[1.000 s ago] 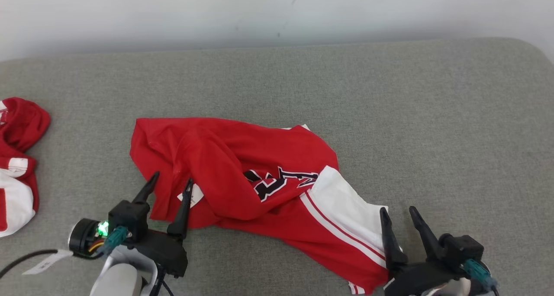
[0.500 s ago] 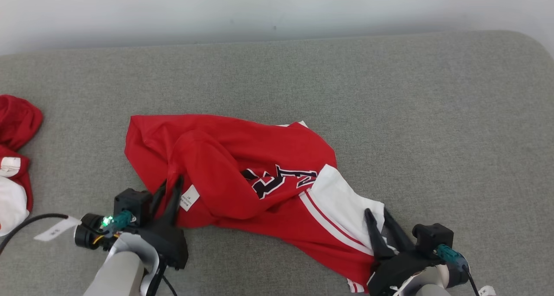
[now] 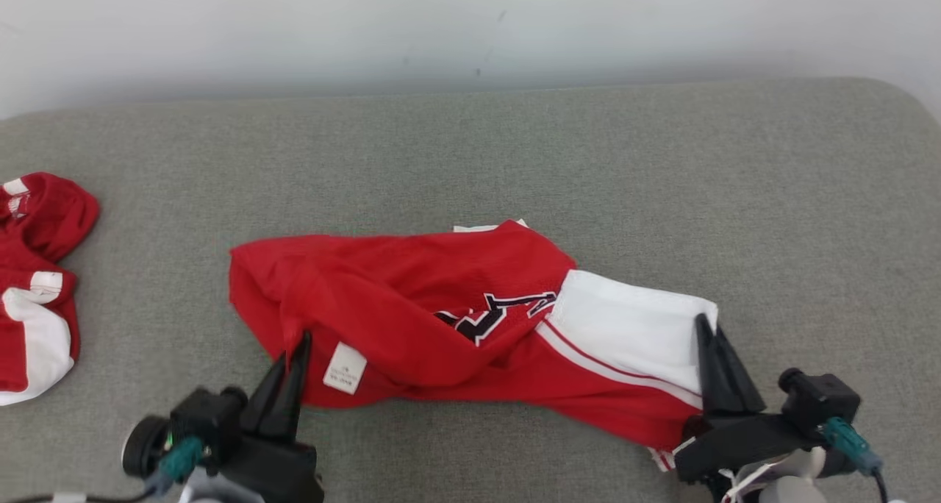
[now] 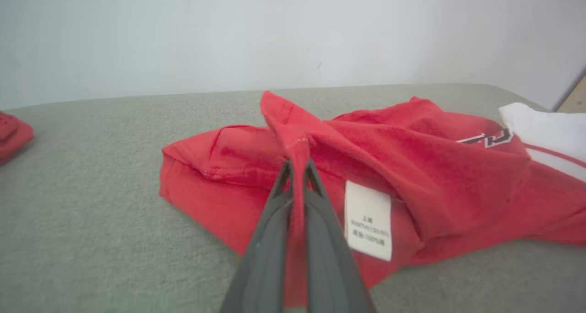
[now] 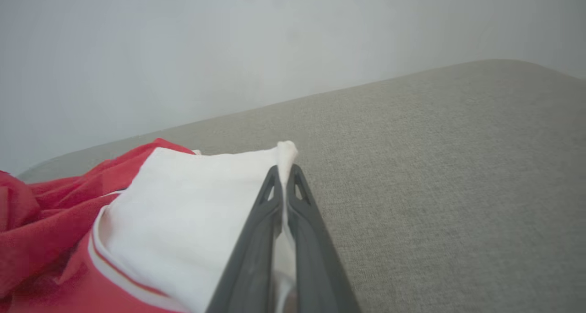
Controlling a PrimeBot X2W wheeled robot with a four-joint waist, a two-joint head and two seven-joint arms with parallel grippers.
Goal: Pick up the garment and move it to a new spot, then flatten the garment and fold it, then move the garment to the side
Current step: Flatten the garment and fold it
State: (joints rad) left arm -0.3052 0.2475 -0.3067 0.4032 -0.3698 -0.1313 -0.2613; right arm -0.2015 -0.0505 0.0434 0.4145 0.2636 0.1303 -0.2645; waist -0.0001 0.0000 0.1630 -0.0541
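The garment is a red shirt with a white sleeve, black lettering and a white label, crumpled across the middle of the grey cushion. My left gripper is shut on a red fold at the garment's near left edge; in the left wrist view the red cloth is pinched between the fingers, lifted into a ridge. My right gripper is shut on the white sleeve's corner at the garment's right end; in the right wrist view the white cloth runs up between the two dark fingers.
A second red and white garment lies at the cushion's far left edge. The grey cushion extends behind and to the right of the shirt. A pale wall stands behind it.
Both grippers went from wide open to shut on the garment. The white sleeve has been pulled out to the right and the red fold raised at the left. The head camera shifted slightly.
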